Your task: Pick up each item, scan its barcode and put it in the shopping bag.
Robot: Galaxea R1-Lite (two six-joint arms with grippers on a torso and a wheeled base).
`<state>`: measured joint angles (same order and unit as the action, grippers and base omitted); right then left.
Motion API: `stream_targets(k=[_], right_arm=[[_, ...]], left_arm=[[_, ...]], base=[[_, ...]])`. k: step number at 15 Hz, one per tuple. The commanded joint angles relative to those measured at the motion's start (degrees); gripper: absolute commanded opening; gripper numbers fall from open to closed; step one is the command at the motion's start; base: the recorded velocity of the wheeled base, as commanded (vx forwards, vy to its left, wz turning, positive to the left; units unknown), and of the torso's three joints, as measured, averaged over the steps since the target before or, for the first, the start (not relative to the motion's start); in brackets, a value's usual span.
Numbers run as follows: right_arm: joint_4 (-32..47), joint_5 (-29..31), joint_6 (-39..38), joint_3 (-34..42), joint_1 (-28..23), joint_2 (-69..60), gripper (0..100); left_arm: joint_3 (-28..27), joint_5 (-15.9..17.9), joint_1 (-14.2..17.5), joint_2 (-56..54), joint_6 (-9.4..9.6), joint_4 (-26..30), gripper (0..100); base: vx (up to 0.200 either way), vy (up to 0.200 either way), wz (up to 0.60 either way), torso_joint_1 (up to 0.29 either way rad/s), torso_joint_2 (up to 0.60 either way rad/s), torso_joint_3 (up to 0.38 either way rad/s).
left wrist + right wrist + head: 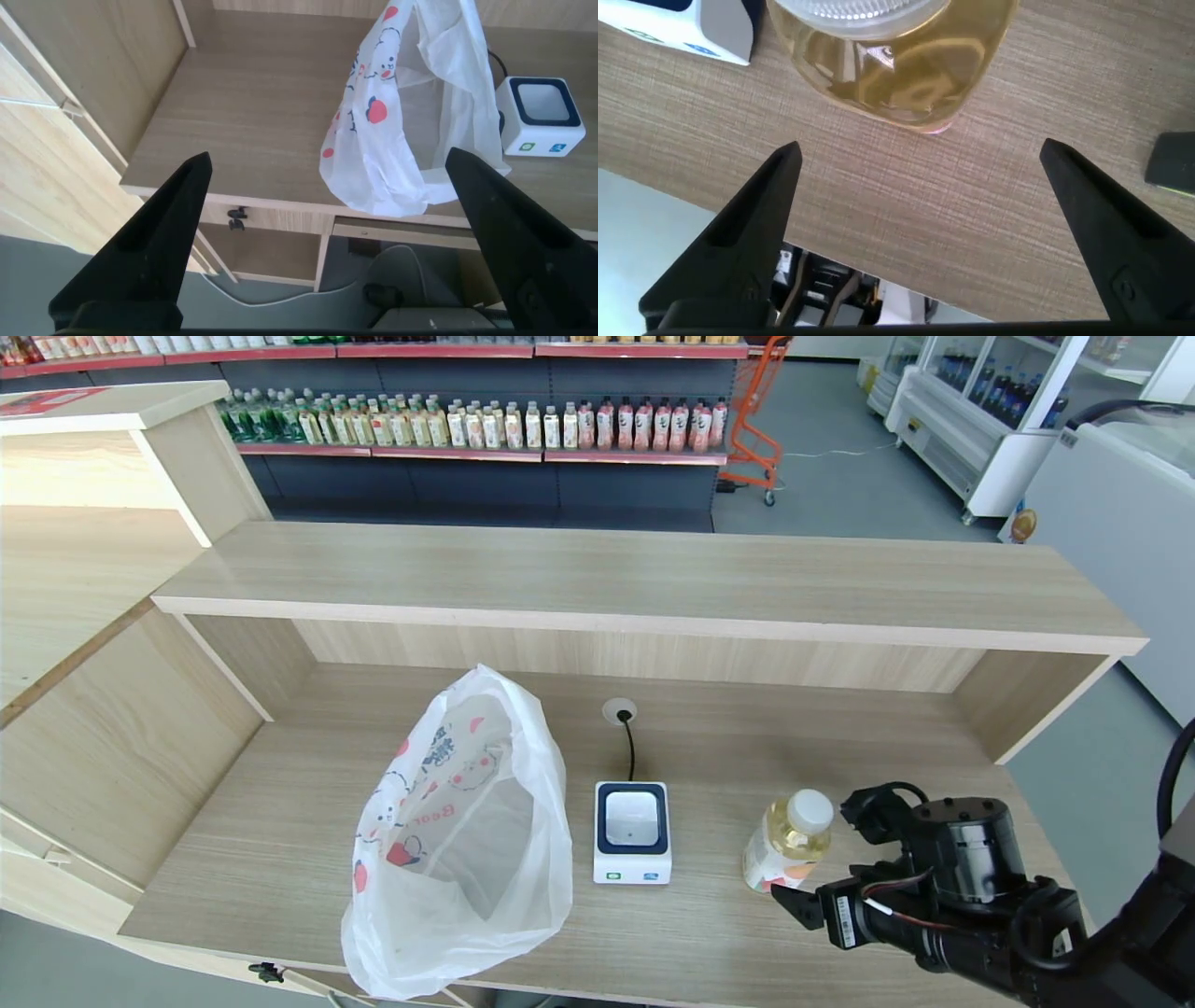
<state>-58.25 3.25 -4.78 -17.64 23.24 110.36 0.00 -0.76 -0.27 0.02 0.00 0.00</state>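
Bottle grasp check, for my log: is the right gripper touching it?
Apart. Right wrist view shows bare counter between the bottle and the open right gripper.

The light wood desk [233, 859] has a raised ledge [653, 579] along its far side. Beyond it, store shelves [485, 455] carry rows of drink bottles [467, 427]. An orange shopping cart [758, 429] stands beside them, near white refrigerated display cases [971, 429].

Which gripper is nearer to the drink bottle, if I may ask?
Right. The right gripper is just short of the drink bottle; the left gripper is far off, past the shopping bag.
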Motion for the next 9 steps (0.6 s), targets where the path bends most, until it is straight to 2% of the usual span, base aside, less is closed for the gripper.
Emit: stream_targets(k=[1,4,9], right_arm=[[-0.9,0.0,0.47,-0.55,0.06,2.05,100],[-4.68,0.0,2.41,-2.49,-0.03,4.42,100],[-5.21,0.0,4.43,-4.51,-0.03,6.18,100]], left_arm=[[0.0,-0.04,0.0,-0.02,0.0,0.0,100],[0.0,-0.04,0.0,-0.02,0.0,0.0,100],[0.0,-0.04,0.0,-0.02,0.0,0.0,100]], base=[[0.0,0.0,0.0,0.0,0.0,0.0],[0.0,0.0,0.0,0.0,0.0,0.0],[0.0,0.0,0.0,0.0,0.0,0.0]])
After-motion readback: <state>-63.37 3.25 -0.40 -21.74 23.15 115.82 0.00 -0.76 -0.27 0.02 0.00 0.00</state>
